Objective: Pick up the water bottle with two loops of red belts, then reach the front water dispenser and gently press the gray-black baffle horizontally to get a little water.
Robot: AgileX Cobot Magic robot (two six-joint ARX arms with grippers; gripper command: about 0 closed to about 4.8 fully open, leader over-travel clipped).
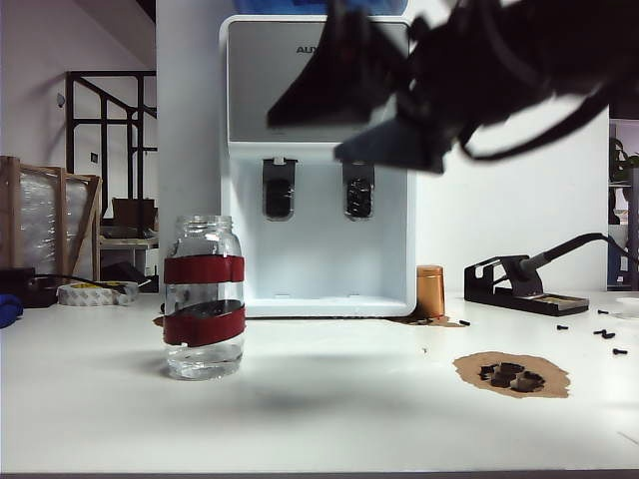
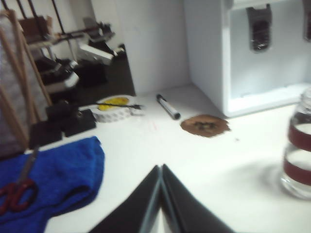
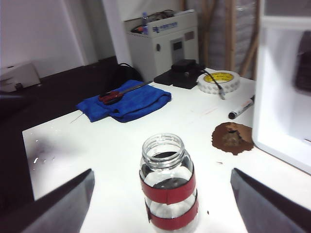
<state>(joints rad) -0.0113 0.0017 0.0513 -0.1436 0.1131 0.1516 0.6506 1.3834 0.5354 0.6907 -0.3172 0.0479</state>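
Right gripper (image 3: 163,204) spread wide, nothing between the fingers; in its wrist view one dark finger at either side, the water bottle (image 3: 168,184) standing on the table between and beyond them, untouched. In the exterior view, same gripper (image 1: 399,125) seen as a dark blurred mass high up, in front of the water dispenser (image 1: 318,165) panel, well above the table (image 1: 329,399).

Left gripper (image 2: 161,204) pressed together, fingers meeting in a point, holding nothing. Well above the table, well apart from the bottle, which shows at the edge of the left wrist view (image 2: 298,145).

Bottle upright on the white table (image 1: 204,297), to the left of the dispenser and nearer the camera. Open mouth, no lid. Two red bands around the body, the lower one sitting askew.

Dispenser at the back of the table, two dark paddles above the recessed bay. Gray-black baffle (image 1: 358,190) the right-hand one, partly overlapped from above by the blurred gripper.

Also on the table: copper cylinder (image 1: 430,290) just right of the dispenser, soldering stand (image 1: 524,284) further right, brown patch with dark bits (image 1: 512,374). Blue cloth (image 3: 125,101) with red-handled scissors (image 3: 112,95) on it, tape roll (image 3: 218,81), marker pen (image 3: 241,108).
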